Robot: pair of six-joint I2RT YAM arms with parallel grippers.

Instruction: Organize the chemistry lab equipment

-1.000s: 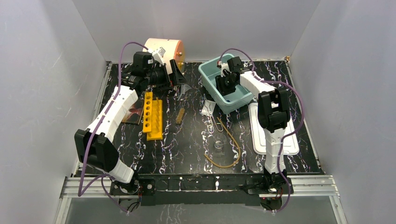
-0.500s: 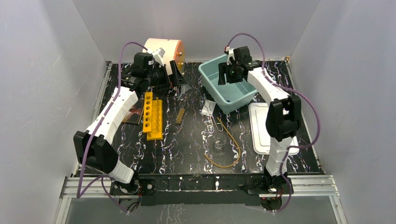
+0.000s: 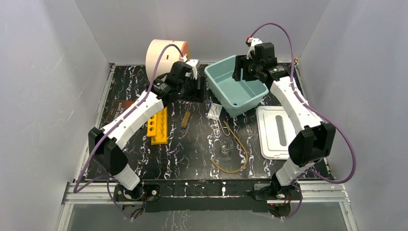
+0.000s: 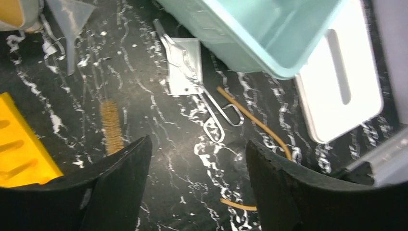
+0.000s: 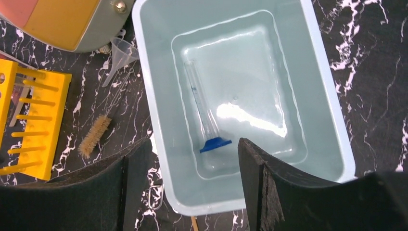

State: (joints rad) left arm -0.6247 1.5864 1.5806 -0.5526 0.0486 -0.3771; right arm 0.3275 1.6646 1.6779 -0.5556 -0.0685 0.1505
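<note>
Well, the right end effector (image 5: 192,154) hangs open-fingered and empty over the teal bin (image 5: 146,96) at one o'clock on the table (image 3: 192,144), and a blue-based glass tube (image 5: 204,115) lies inside the bin. The left end effector (image 4: 197,159), fingers (image 4: 120,192) also apart, holds nothing above the brush (image 4: 111,126), the yellow rack (image 3: 158,126) at its eight o'clock.

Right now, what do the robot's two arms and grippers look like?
The left arm and right arm have white shell links and black joint housings, each with a looping purple cable running along it. The left gripper and right gripper each have two broad matte black fingers.
</note>
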